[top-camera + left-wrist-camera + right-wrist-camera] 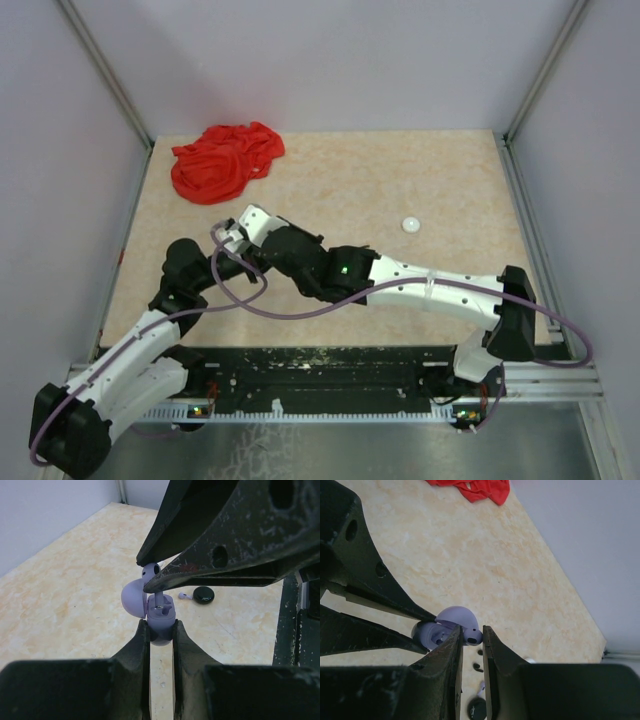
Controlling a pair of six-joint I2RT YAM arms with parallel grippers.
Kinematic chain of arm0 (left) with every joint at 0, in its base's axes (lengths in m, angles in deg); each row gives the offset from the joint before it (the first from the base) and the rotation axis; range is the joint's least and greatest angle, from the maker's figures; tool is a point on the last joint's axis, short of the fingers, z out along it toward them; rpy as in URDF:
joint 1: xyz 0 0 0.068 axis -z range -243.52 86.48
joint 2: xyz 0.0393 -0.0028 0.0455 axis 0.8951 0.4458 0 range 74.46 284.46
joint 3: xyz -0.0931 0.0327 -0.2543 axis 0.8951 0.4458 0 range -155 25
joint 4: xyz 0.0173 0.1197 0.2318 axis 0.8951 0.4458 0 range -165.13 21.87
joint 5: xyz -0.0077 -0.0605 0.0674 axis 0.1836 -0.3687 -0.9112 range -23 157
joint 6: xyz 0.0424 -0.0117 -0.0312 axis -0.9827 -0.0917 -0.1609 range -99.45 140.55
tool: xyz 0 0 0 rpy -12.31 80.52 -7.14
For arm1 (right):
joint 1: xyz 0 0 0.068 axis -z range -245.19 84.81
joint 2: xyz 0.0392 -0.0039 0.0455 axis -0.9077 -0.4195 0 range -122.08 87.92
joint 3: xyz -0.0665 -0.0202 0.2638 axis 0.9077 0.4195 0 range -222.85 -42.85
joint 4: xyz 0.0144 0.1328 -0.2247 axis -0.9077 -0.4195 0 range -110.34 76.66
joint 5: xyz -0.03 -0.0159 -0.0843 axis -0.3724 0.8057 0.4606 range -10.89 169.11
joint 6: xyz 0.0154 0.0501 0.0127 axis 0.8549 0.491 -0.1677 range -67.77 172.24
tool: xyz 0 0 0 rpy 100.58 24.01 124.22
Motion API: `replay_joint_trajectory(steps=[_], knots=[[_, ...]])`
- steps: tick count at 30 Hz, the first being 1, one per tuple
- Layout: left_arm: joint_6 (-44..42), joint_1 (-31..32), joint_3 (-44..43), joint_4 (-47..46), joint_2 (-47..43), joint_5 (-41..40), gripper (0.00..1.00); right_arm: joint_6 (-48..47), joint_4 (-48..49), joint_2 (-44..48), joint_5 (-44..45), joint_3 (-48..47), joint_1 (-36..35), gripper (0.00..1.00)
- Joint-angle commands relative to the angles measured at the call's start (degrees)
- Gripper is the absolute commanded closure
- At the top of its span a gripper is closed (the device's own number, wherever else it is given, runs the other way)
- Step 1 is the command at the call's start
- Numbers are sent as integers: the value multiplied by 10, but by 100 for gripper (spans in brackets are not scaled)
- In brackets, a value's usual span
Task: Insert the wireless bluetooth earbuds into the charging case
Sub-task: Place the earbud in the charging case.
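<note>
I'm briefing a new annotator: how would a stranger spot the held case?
On the tan table, find the left tool, left of centre. It pinches the lavender case, lid flipped open. The black case and the white case lie loose on the table instead.

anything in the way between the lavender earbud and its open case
Nothing visible. The right claw holds the lavender earbud right over the open lavender case pinched in the left claw, with the lid swung back to the side.
</note>
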Motion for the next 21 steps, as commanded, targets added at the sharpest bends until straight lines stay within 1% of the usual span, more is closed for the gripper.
replay_joint_trajectory(steps=[1, 7, 12, 17, 21], knots=[[26, -5, 5, -43, -14, 3, 99, -27, 23, 1, 22, 3, -12, 87], [62, -12, 11, -65, -17, -5, 99, -37, 27, -1, 21, 12, -16, 86], [93, -16, 13, -88, -10, 16, 99, -35, 41, 10, 21, 20, -17, 86], [104, -16, 15, -95, -10, 32, 99, -56, 70, 53, 14, 43, -17, 86], [116, -17, 21, -119, -10, 56, 99, -85, 108, 91, 10, 68, -16, 86]])
